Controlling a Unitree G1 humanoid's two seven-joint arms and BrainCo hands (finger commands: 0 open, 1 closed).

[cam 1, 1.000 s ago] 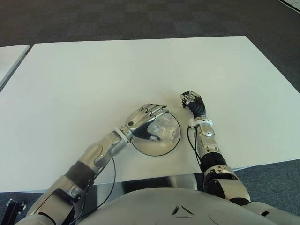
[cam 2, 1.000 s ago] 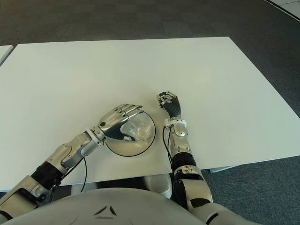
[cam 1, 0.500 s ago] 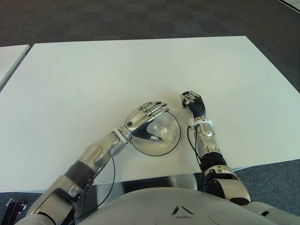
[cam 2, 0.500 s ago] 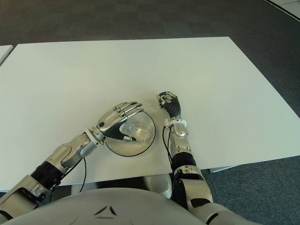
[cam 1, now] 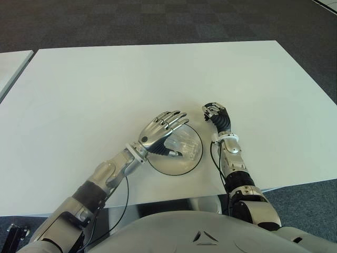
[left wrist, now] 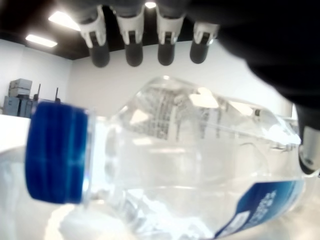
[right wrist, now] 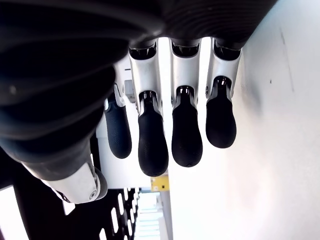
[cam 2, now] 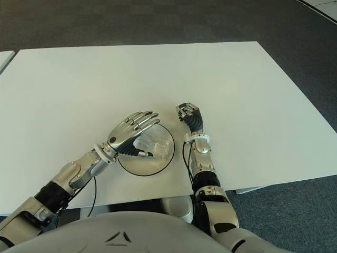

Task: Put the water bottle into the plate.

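Note:
A clear water bottle (cam 1: 184, 148) with a blue cap (left wrist: 57, 150) lies on its side in the round plate (cam 1: 171, 167) near the table's front edge. My left hand (cam 1: 158, 133) hovers just above the bottle with its fingers (left wrist: 134, 47) spread straight, clear of the bottle and holding nothing. The bottle's blue label (left wrist: 260, 207) shows in the left wrist view. My right hand (cam 1: 216, 115) shows just right of the plate, its fingers (right wrist: 152, 140) curled and holding nothing.
The white table (cam 1: 158, 79) stretches far beyond the plate. Another white table's corner (cam 1: 10, 66) shows at the far left. Dark carpet (cam 1: 158, 21) lies beyond the table's back edge.
My left hand has lifted off the bottle and its fingers have straightened out. The bottle stays lying in the plate. The right hand has not moved.

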